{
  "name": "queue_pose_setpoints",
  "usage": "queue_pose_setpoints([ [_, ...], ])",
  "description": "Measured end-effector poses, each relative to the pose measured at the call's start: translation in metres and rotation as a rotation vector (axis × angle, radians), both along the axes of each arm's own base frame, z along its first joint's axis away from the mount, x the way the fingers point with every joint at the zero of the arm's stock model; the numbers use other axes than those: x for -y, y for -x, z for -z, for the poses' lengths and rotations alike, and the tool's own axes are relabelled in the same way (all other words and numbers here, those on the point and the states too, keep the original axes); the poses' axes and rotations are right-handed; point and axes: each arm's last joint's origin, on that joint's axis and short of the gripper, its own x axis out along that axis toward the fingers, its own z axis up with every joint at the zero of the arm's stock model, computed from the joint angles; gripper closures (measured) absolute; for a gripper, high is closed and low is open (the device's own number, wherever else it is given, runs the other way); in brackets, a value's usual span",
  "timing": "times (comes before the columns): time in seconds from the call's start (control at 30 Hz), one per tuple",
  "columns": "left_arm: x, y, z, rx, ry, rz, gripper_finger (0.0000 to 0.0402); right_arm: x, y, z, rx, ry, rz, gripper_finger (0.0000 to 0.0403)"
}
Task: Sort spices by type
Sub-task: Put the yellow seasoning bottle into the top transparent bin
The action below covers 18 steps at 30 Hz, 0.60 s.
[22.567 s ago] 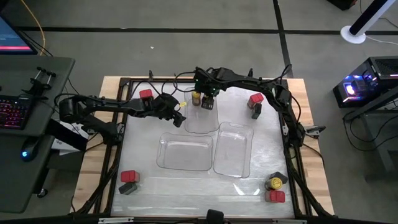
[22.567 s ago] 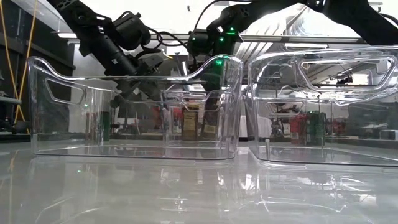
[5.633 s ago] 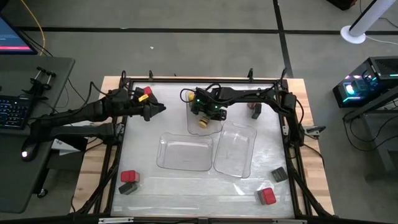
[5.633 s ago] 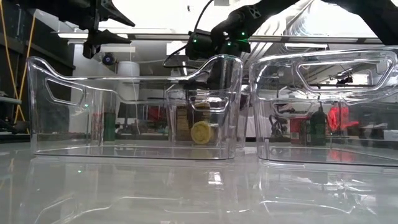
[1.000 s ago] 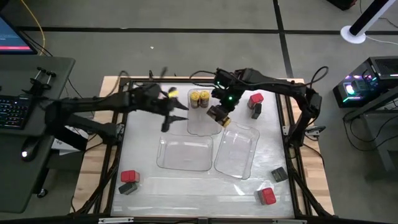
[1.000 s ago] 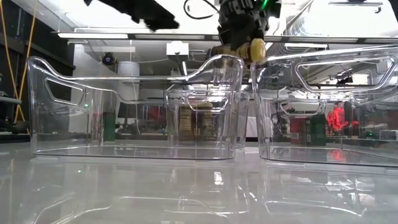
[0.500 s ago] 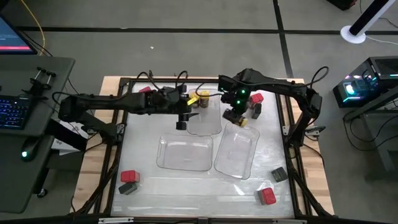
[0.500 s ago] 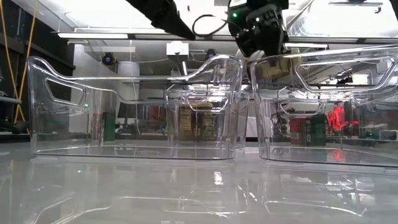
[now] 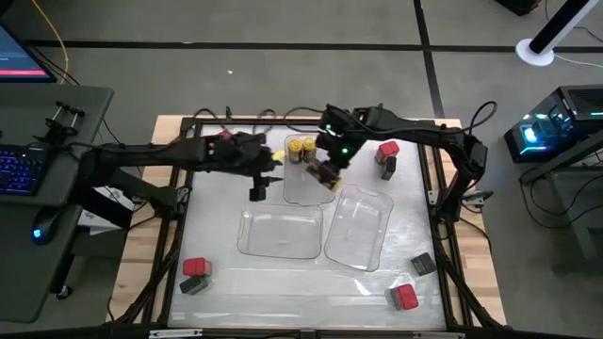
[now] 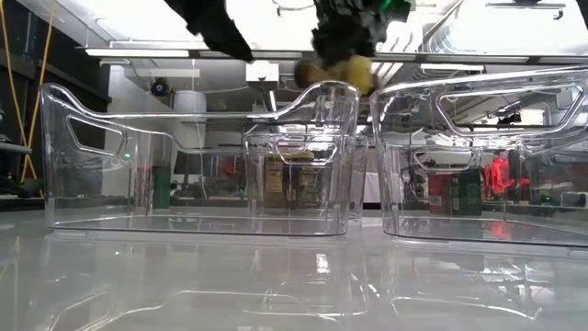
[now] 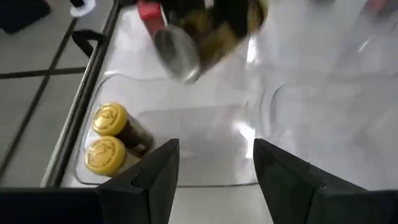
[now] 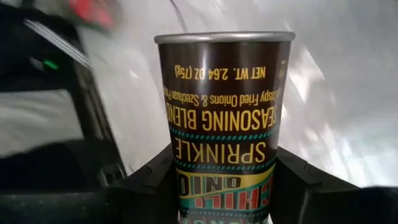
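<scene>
Glossy white tabletop (image 9: pixel 301 273) throws back the ceiling lights, its border bare pale wood (image 9: pixel 480 273). The three trays (image 10: pixel 197 156) are clear, smooth plastic with shiny rims. The jar (image 12: pixel 224 118) in the right gripper (image 12: pixel 224 186) wears a dark glossy printed label and a bright metal rim at its base. Two jars (image 11: pixel 107 137) in the far tray show yellow lids with a dull sheen. The left gripper's fingers (image 11: pixel 155 180) look like matt black plastic. The near red caps (image 9: pixel 196 268) have a soft shine.

Counter (image 9: pixel 217 282) carries three clear trays (image 9: pixel 280 231) mid-surface, red spice (image 9: pixel 196 268) near-left, red spice (image 9: pixel 387 150) far-right, grey block (image 9: pixel 423 264) near-right.
</scene>
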Motion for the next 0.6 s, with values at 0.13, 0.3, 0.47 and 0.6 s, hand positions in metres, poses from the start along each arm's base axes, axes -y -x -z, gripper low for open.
queue_pose_setpoints([
  [0.13,0.003,0.027,-0.014,0.167,0.078,-0.052,0.0208,0.0,-0.014,-0.009,0.156,-0.017,0.003,0.0238],
  [0.3,0.006,0.056,-0.015,0.362,0.186,-0.132,0.0208,-0.001,-0.026,-0.02,0.318,-0.003,0.0,0.0238],
  [0.47,0.009,0.062,-0.004,0.586,0.386,-0.198,0.0208,-0.005,-0.042,-0.04,0.559,0.052,-0.014,0.0238],
  [0.6,0.009,0.057,0.001,0.697,0.518,-0.223,0.0208,-0.012,-0.049,-0.053,0.699,0.075,-0.036,0.0238],
])
